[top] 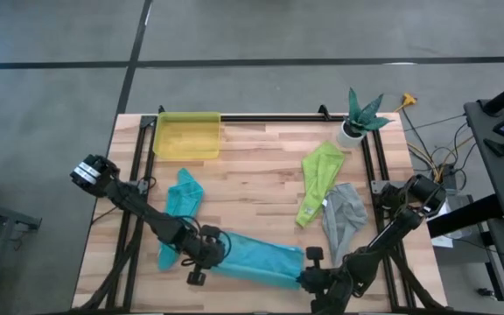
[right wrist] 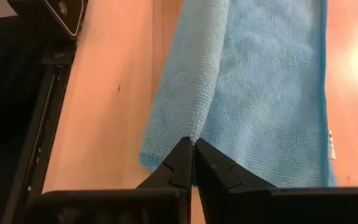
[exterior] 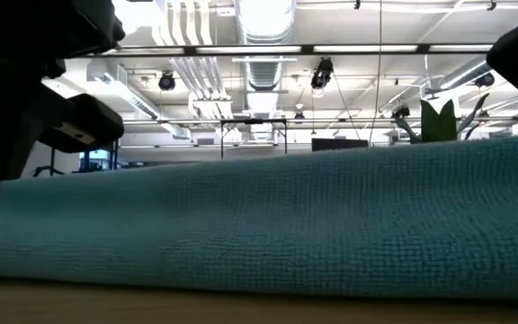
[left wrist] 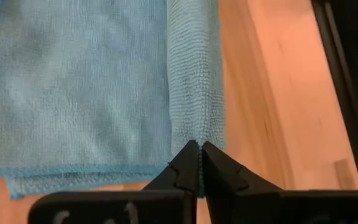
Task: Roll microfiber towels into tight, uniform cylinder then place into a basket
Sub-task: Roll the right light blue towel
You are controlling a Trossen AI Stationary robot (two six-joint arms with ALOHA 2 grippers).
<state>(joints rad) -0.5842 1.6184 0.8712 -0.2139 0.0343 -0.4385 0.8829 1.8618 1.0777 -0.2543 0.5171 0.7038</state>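
Observation:
A light blue towel (top: 256,258) lies stretched along the table's near edge and fills the low view (exterior: 286,225). Its near long edge is turned over into a raised fold. My left gripper (top: 220,254) is shut on that fold at the towel's left end, and my right gripper (top: 303,278) is shut on it at the right end. A teal towel (top: 182,197), a lime green towel (top: 320,179) and a grey towel (top: 344,219) lie crumpled on the table farther back. The yellow basket (top: 186,136) stands at the far left. My left gripper pinches the turned-over near edge (left wrist: 196,134) at the towel's left end between its two fingertips. The fingers slant down from the table's left and lie along the fold. The fold stands up as a ridge; the rest of the towel lies flat on the table. My right gripper pinches the same fold (right wrist: 191,132) at the towel's right end between its fingertips. It slants down from the table's right, along the fold. The cloth rises to the fingers in a ridge, and the towel beside it lies flat.
A white plant pot (top: 355,127) stands at the far right corner. Black frame rails (top: 370,166) run along the table's left, right and far sides. Bare wood lies in the middle between the towels and the basket.

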